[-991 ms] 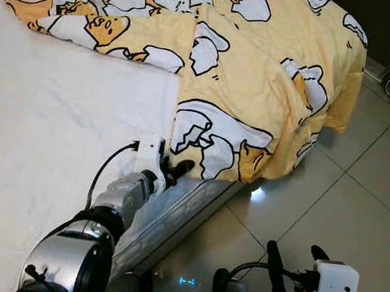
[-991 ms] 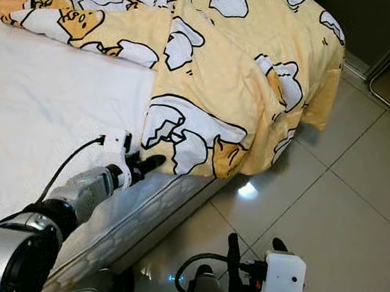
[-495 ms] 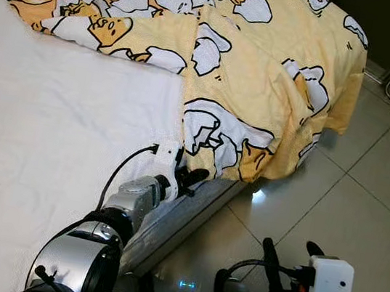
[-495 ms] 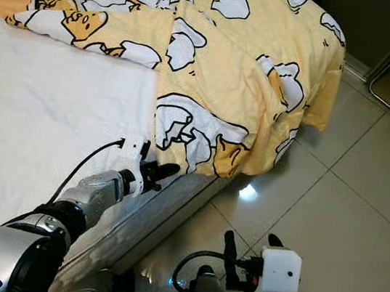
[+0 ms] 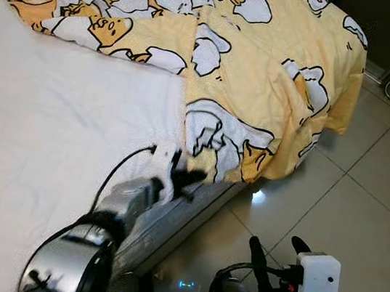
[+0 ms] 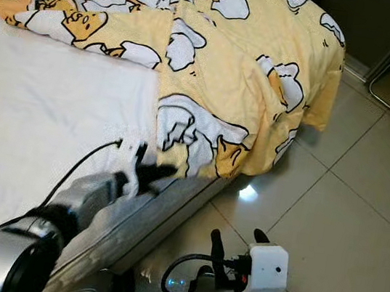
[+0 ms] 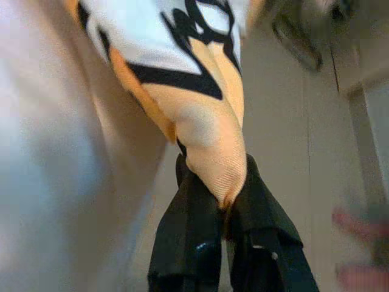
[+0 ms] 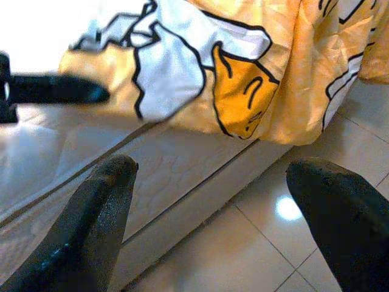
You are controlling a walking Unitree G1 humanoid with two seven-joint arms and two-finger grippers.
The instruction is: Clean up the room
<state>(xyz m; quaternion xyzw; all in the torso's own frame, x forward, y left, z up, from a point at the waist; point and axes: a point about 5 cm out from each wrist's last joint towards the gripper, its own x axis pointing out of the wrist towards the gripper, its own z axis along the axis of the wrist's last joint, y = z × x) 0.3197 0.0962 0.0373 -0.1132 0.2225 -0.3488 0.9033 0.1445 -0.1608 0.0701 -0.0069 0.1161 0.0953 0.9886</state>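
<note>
A: At the bed [image 5: 43,131] edge, duvet [image 5: 262,90] status?
B: Its corner hangs over the mattress side, pinched between the closed left gripper [image 7: 222,213] fingers.
A: Right gripper [image 8: 213,182]?
B: High over the floor [image 5: 363,200], fingers spread wide, holding nothing.

My head cameras look forward and down from high over the bed edge, a stereo pair sharing the same scene. My left wrist camera sits very close behind my left gripper [image 7: 223,210], looking along its fingers at the yellow duvet [image 7: 206,131] between my jaws. My right wrist camera looks down from above bed height, past my right gripper [image 8: 213,201], sharing that duvet corner.
</note>
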